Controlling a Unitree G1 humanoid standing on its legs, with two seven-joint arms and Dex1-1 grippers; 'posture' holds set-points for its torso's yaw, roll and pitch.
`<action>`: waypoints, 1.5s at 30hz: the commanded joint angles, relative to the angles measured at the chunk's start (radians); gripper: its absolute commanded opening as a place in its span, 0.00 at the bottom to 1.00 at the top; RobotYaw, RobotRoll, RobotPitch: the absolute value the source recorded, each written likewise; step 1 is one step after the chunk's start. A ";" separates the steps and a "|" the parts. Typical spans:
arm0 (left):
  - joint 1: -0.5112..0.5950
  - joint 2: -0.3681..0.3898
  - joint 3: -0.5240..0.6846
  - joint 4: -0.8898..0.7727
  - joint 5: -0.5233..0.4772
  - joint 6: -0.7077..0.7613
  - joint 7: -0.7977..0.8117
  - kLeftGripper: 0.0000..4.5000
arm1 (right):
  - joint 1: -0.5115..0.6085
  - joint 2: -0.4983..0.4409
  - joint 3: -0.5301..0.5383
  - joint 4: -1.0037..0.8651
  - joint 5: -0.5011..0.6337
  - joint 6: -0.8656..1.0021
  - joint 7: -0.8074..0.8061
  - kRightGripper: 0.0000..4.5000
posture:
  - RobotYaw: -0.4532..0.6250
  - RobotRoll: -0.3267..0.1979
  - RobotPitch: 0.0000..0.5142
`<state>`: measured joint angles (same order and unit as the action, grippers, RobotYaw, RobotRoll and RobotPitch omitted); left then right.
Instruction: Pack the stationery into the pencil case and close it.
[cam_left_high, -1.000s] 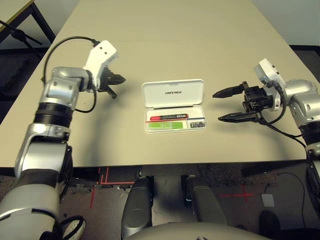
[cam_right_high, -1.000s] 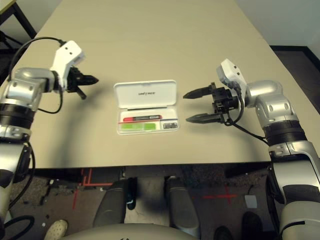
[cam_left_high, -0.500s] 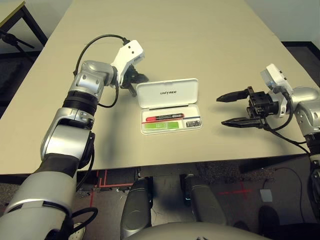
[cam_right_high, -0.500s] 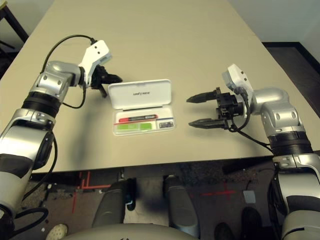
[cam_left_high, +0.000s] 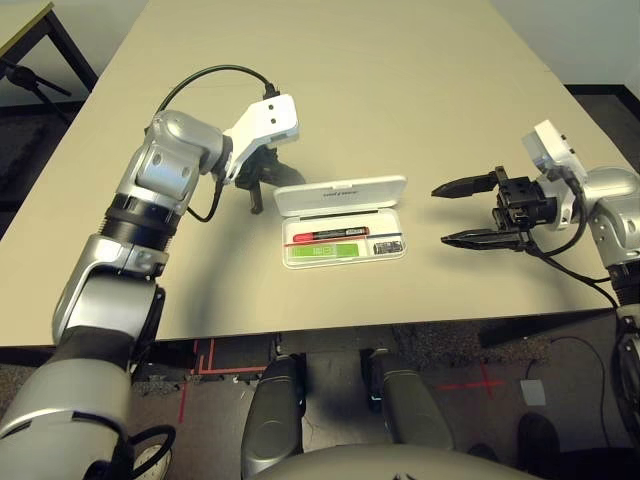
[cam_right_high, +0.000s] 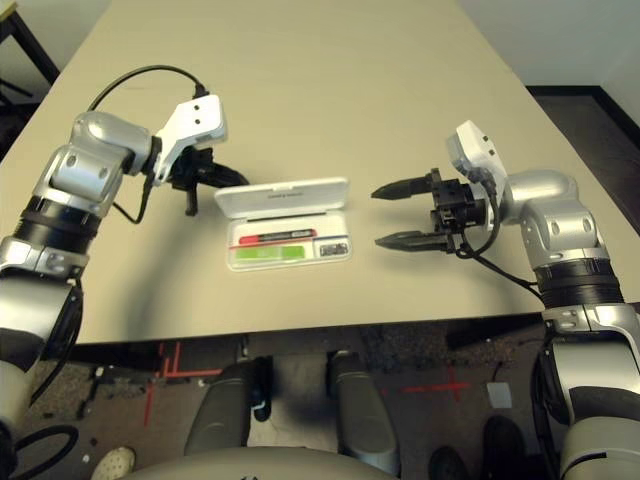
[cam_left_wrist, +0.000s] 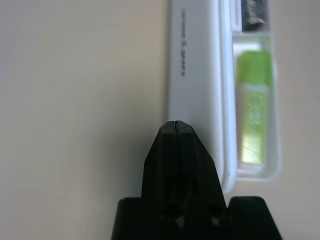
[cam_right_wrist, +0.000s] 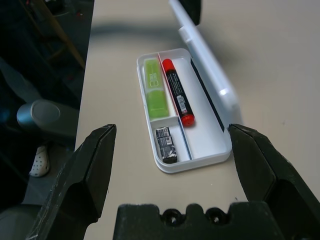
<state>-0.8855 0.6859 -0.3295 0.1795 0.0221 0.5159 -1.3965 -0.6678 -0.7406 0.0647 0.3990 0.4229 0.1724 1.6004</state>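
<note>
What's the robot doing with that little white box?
It is packing a pencil case. The red marker, the green bar and a tiny metal piece lie inside. The left gripper, shut, is behind the raised lid, which stands part open, seemingly to push it down. The right gripper hovers open beside the case, holding nothing.

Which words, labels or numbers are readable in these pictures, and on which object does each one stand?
Lid of the pencil case: small dark lettering, too blurred and seen too edge-on to read.
Light-green bar: pale printed marks, not readable.
Red marker: dark label band, text too small to read.
</note>
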 joint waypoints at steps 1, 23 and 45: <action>0.033 0.006 -0.029 -0.062 -0.014 0.016 -0.012 0.01 | -0.014 0.003 0.003 0.014 -0.010 -0.012 0.014 1.00 | 0.40 0.62 0.28; 0.093 -0.083 -0.279 -0.001 0.108 0.102 0.026 0.01 | 0.047 -0.010 -0.030 -0.059 0.005 0.012 -0.001 1.00 | 0.34 0.62 0.30; 0.052 -0.191 -0.083 0.004 -0.017 0.105 0.126 0.39 | 0.046 0.023 -0.039 -0.057 0.011 0.010 -0.023 1.00 | 0.35 0.62 0.31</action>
<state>-0.8417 0.5080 -0.4622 0.1765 0.0383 0.5897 -1.3034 -0.6170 -0.7237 0.0479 0.3459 0.4211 0.1809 1.5842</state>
